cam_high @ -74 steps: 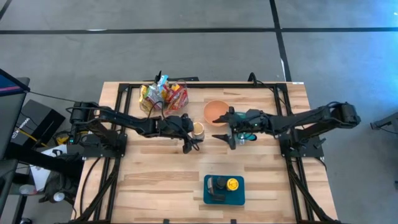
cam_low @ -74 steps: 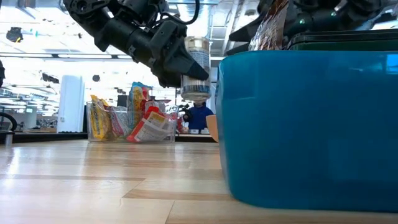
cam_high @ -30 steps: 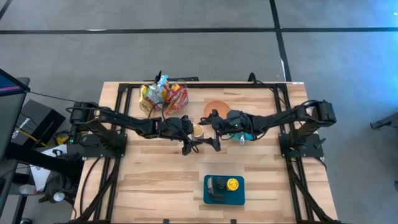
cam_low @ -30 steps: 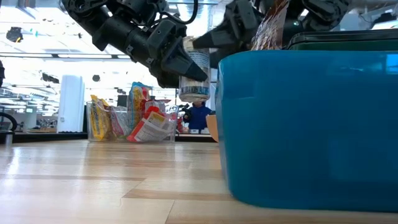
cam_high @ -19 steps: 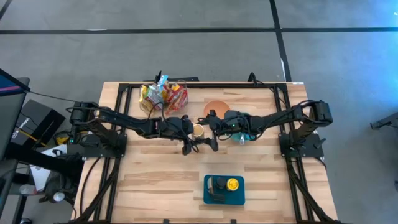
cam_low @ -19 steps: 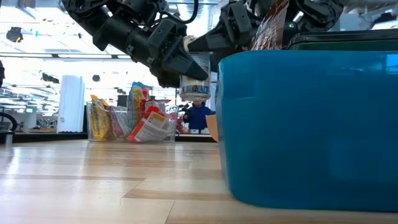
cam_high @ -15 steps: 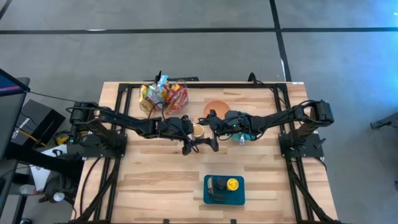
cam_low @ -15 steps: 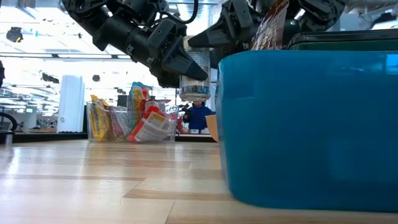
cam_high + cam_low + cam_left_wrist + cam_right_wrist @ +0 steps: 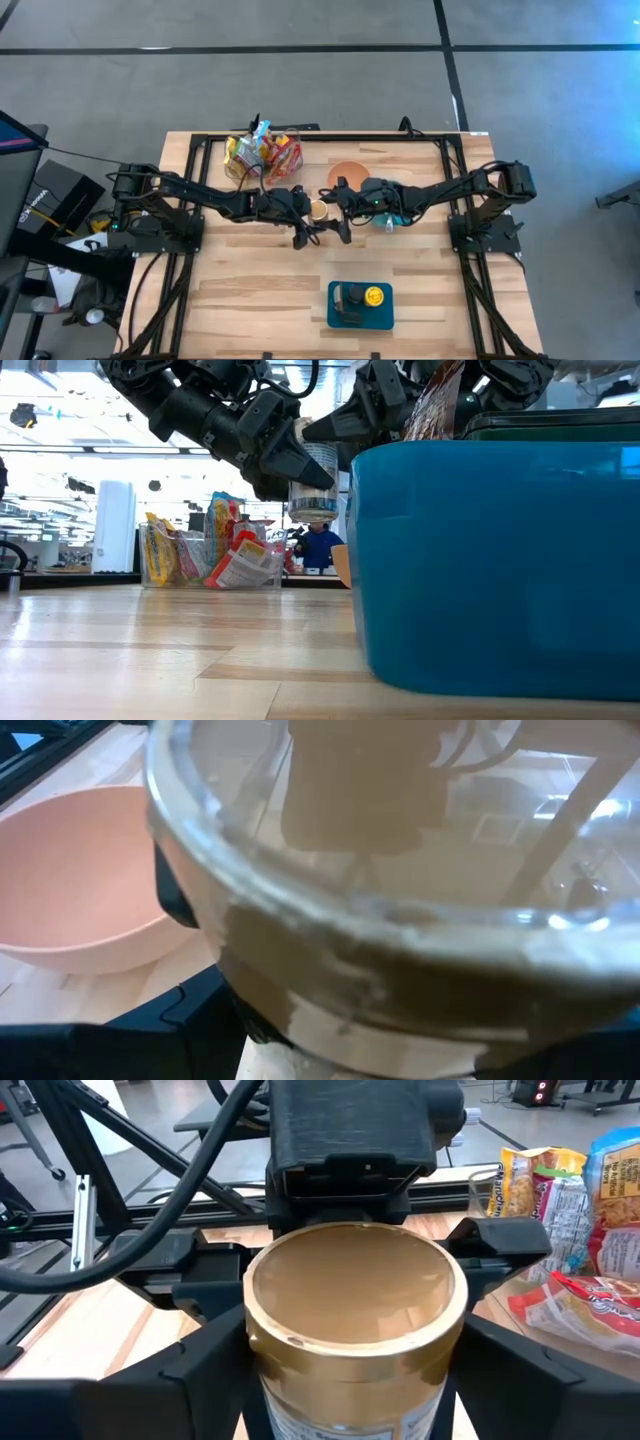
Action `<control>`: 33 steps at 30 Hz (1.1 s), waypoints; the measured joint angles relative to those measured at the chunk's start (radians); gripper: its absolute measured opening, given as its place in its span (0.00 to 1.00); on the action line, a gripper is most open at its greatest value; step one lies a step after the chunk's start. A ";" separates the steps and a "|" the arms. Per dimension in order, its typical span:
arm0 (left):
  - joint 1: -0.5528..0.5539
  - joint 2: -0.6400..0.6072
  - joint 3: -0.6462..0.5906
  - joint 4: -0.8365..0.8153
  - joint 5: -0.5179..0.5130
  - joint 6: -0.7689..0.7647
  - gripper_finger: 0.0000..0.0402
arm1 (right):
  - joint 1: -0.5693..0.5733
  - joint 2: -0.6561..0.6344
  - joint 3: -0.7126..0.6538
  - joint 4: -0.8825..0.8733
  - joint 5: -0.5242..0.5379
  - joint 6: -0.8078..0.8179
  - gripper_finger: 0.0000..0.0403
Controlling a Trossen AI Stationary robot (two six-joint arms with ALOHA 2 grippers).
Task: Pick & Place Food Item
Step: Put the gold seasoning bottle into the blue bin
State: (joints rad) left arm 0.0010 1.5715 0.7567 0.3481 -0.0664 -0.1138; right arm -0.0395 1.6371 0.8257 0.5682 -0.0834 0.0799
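A glass jar [image 9: 318, 209] with a gold lid [image 9: 355, 1290] and a brown filling hangs above the middle of the table. My left gripper [image 9: 311, 211] reaches in from the table's left and is shut on it. My right gripper [image 9: 334, 212] comes from the table's right, open. Its two fingers [image 9: 205, 1365] stand on either side of the jar, at the height of the lid. In the low view the jar [image 9: 317, 485] shows between my left gripper [image 9: 298, 462] and my right gripper [image 9: 336, 428]. My left gripper pinches the jar's glass side [image 9: 322, 460] below the lid between its two fingers [image 9: 497, 1245], coming from the table's left and slanting a little down. The jar stands upright in the hold, lid up, lifted clear of the table. My right gripper brackets the same jar from the table's right. Whether its fingers touch the jar, I cannot tell.
A peach bowl [image 9: 346, 172] sits just behind the jar, partly under my right arm. A clear container of snack packets [image 9: 262, 153] stands at the far edge. A blue bin [image 9: 335, 320] holding a dark and a yellow item is near the front edge.
My right gripper has come from beside the bowl toward the table's left, up to the jar, and has stood around it for the last second. My left gripper and the jar have kept still.
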 joint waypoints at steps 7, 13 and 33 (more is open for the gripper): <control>0.000 0.000 0.000 0.000 0.000 -0.002 0.70 | 0.000 0.000 0.000 0.000 0.000 -0.001 0.71; 0.000 0.000 0.000 0.000 0.001 -0.001 0.71 | 0.000 0.000 0.000 0.000 0.001 -0.001 0.70; 0.006 0.000 0.002 -0.054 0.019 -0.051 0.94 | -0.024 -0.002 -0.001 -0.071 0.001 -0.012 0.70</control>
State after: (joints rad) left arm 0.0074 1.5715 0.7586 0.2944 -0.0474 -0.1646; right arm -0.0639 1.6350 0.8249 0.4972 -0.0823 0.0681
